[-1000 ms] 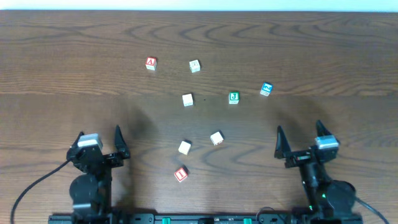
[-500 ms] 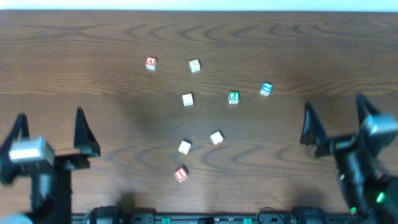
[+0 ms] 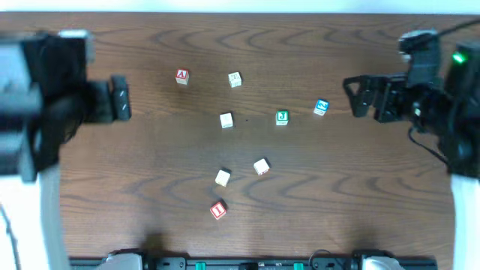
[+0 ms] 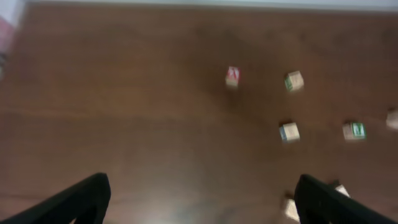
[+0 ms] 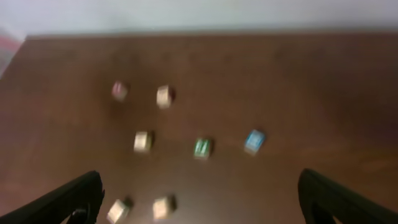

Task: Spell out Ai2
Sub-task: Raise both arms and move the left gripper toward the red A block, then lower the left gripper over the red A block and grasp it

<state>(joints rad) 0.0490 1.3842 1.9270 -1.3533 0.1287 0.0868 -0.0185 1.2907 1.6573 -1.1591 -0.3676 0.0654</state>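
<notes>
Around: eight small blocks lie scattered, none touching, on the brown table (image 3: 375, 195). Four are pale and one is a green block (image 3: 282, 117) near the middle.
Task blocks: the red A block (image 3: 181, 76) sits at 11 o'clock of the scatter, the blue block (image 3: 321, 107) at 2 o'clock, and the second red block (image 3: 217, 210) at 6 o'clock. The marks on the last two are too small to read.
Left gripper (image 4: 203, 186): fingers spread wide and empty, above the 9 o'clock side.
Right gripper (image 5: 199, 183): fingers spread wide and empty, above the 3 o'clock side.
Change: a second ago both arms sat low at the 6 o'clock edge. The blocks haven't budged.

Left arm (image 3: 45, 105): black housing, grey block on top, white lower link (image 3: 49, 217). Right arm (image 3: 427, 101): black housing, green lamp (image 3: 459, 58) lit, thin black cable (image 3: 459, 27) attached. My fingers (image 4: 74, 202): black, tapered, unmarked.
</notes>
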